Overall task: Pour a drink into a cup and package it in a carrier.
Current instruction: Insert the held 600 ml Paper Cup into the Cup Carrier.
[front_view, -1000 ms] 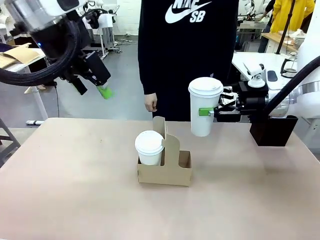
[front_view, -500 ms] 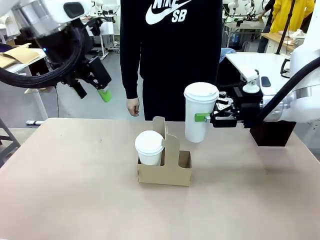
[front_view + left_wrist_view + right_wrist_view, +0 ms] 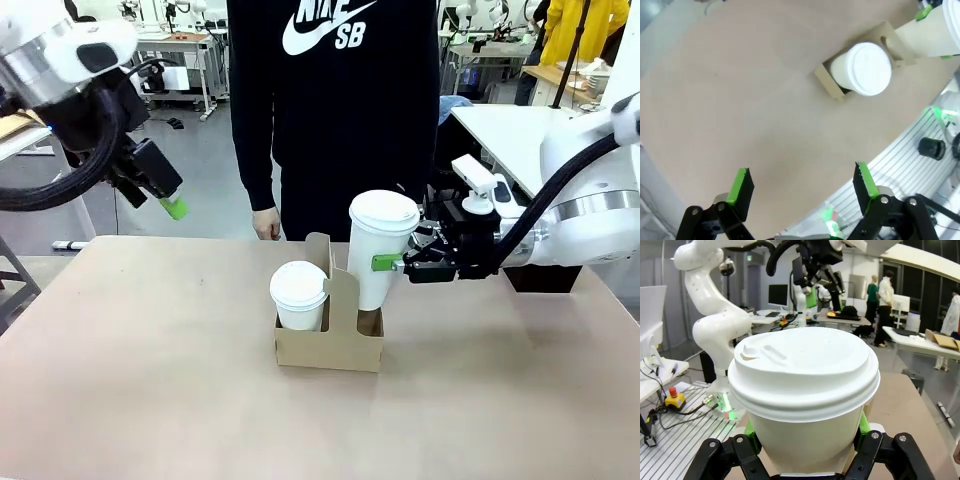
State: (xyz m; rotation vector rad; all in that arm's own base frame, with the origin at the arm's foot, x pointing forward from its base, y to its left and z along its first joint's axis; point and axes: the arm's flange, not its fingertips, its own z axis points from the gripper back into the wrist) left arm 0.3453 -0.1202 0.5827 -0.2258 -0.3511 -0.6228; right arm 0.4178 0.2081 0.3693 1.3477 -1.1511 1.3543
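right pincer (image 3: 392,264) is clamped on the side wall of a lidded white cup (image 3: 377,247), green pads on either flank of it; in the right wrist view the same cup (image 3: 803,390) sits squarely between the pads, lid level. the cup's long axis is upright, perhaps its top leaning a touch away from the carrier's centre tab. its base is at or just inside the rim of the right-hand slot of the carrier (image 3: 330,345), just beside the tall handle tab; whether the base is seated at the bottom i cannot tell, since the cardboard wall hides it. judgement: the coming move is a straight descent along the cup's own axis, then a release, and the margin that matters is between cup wall and handle tab.

a second lidded cup (image 3: 299,293) already stands in the left slot, on the far side of the tab from the held one.

left pincer (image 3: 158,197) is raised well above the surface and well apart from the carrier, fingers spread with nothing between them; its wrist view looks down on the carrier (image 3: 830,83) from a distance. the right arm is clearly the nearer one.

surface (image 3: 150,380): plain tan top. a person in a dark printed top (image 3: 335,90) stands at the far edge, one hand (image 3: 266,224) hanging near it. room behind: other benches, lab clutter.
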